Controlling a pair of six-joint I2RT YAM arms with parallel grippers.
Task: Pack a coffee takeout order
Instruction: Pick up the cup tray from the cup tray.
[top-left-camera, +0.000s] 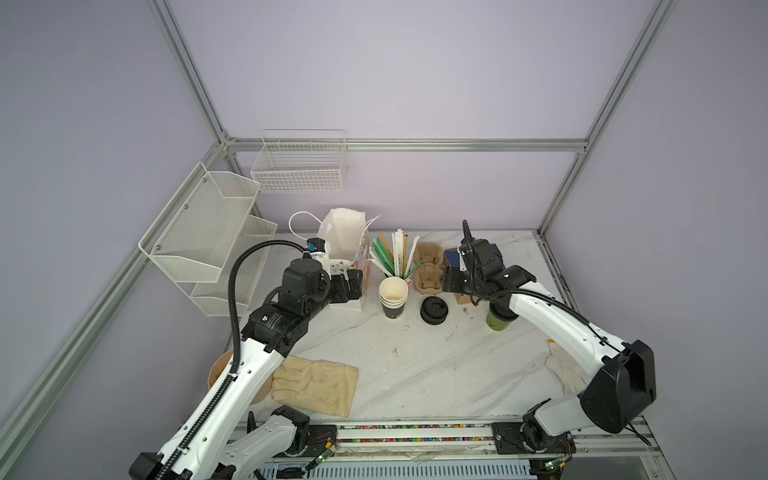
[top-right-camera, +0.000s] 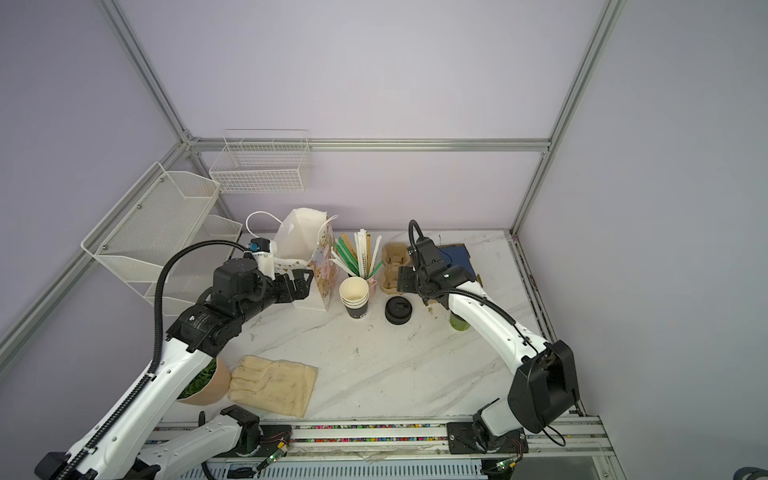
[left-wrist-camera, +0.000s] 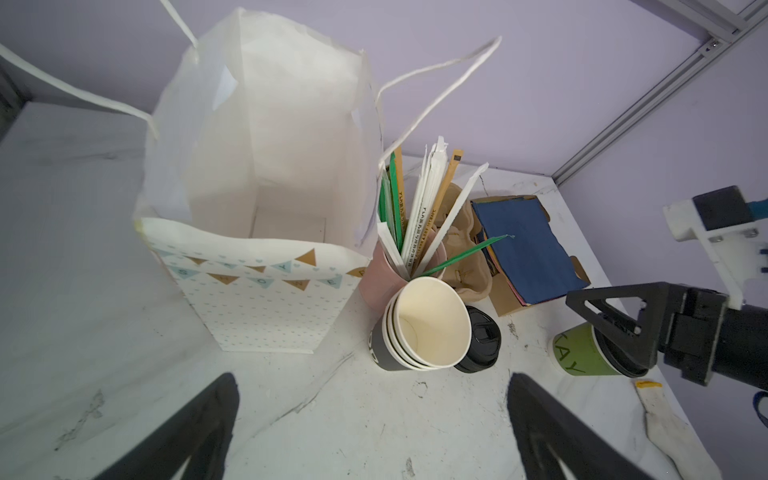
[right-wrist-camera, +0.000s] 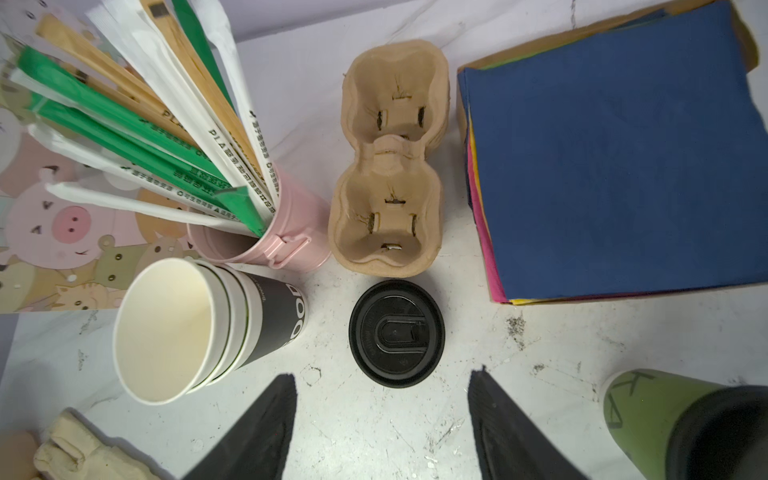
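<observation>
The lidded green cup (right-wrist-camera: 648, 419) is seen upright on the bench (right-wrist-camera: 540, 353), beside the right tool (right-wrist-camera: 382, 374), its jaws apart and empty; the pulp carrier (right-wrist-camera: 390, 166) and navy napkin (right-wrist-camera: 615, 158) are set side by side nearby. The left tool (left-wrist-camera: 372, 376) is held wide apart.

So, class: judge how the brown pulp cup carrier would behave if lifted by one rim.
Probably light: the pulp carrier looks thin-walled with both wells empty. Likely holds its shape, though the narrow waist may flex. Its matte, fibrous surface should resist slipping.
</observation>
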